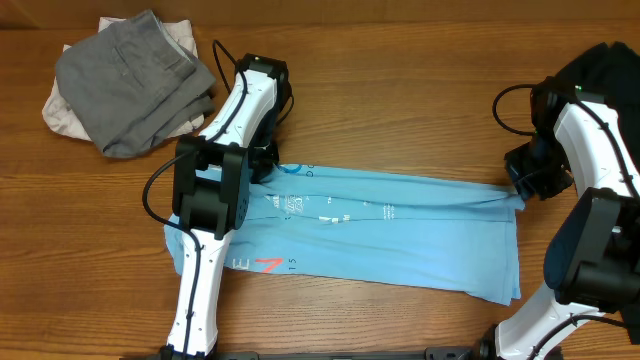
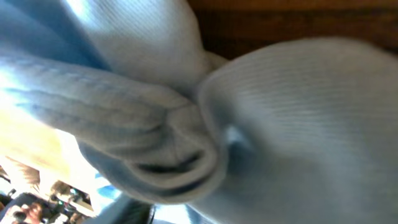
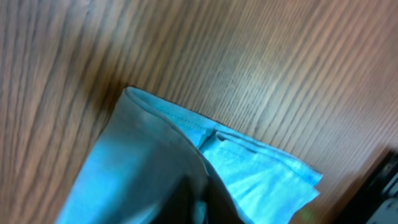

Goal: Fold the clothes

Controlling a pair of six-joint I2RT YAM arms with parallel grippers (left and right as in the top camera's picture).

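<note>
The light blue T-shirt (image 1: 400, 235) lies flat across the table as a long band, with white and red print near its left end. My left gripper (image 1: 265, 165) sits at the shirt's top left edge. In the left wrist view bunched blue cloth (image 2: 298, 124) fills the frame, with the jaws partly open. My right gripper (image 1: 522, 188) is at the shirt's top right corner. In the right wrist view the hemmed corner (image 3: 261, 174) drapes over the dark fingers (image 3: 211, 205), which are shut on it.
A folded grey garment (image 1: 135, 80) lies on an off-white one (image 1: 58, 112) at the back left. A black garment (image 1: 612, 62) lies at the back right, behind the right arm. Bare wood tabletop (image 1: 400, 90) lies between them.
</note>
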